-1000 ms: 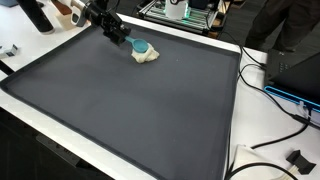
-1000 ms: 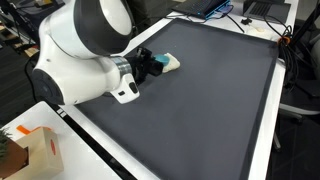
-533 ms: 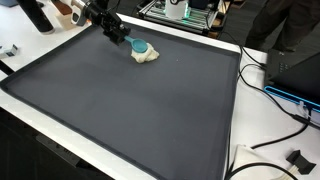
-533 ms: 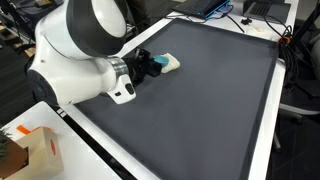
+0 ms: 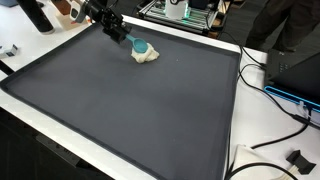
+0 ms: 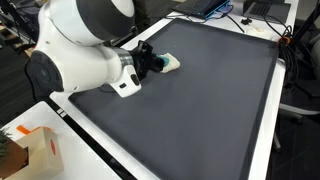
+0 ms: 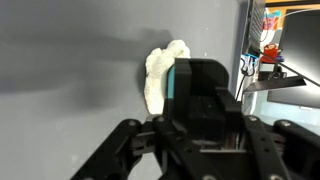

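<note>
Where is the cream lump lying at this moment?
In an exterior view the cream lump lies on the dark mat near its far edge, right at the fingertips of the gripper, with a teal piece against its top.

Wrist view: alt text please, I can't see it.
The black gripper fills the lower frame, its tip at a teal piece overlapping a cream-white lump on a dark grey mat. Whether the fingers are shut is unclear.

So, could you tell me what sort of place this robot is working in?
Probably a lab or workshop. A large dark mat covers a white table, loose cables trail along its edge, and a metal-framed machine stands behind it. The gripper is by a teal thing on a pale lump.
</note>
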You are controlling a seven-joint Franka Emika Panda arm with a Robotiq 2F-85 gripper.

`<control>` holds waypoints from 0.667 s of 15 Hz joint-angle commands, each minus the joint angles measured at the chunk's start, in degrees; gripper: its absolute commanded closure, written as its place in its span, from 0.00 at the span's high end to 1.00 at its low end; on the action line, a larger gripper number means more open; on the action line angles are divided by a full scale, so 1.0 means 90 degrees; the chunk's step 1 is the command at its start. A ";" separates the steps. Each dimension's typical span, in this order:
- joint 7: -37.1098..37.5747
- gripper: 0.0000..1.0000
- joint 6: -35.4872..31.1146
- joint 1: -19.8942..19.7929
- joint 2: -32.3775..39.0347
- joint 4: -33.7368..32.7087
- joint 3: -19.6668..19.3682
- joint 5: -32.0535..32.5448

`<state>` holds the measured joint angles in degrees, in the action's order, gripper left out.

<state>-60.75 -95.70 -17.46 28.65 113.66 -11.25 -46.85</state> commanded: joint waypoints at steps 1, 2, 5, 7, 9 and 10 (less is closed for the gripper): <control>0.0262 0.25 -0.0559 0.0210 -0.0490 0.0412 0.0033 0.0389; 0.0343 0.25 -0.0572 0.0246 -0.0577 0.0439 0.0058 0.0494; 0.0534 0.25 -0.0591 0.0348 -0.0835 0.0494 0.0157 0.0791; 0.0628 0.25 -0.0569 0.0402 -0.1018 0.0531 0.0232 0.0943; 0.0725 0.25 -0.0558 0.0466 -0.1262 0.0587 0.0304 0.1086; 0.0764 0.25 -0.0571 0.0505 -0.1395 0.0614 0.0340 0.1173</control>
<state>-55.91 -99.61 -13.71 20.93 116.23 -9.06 -39.03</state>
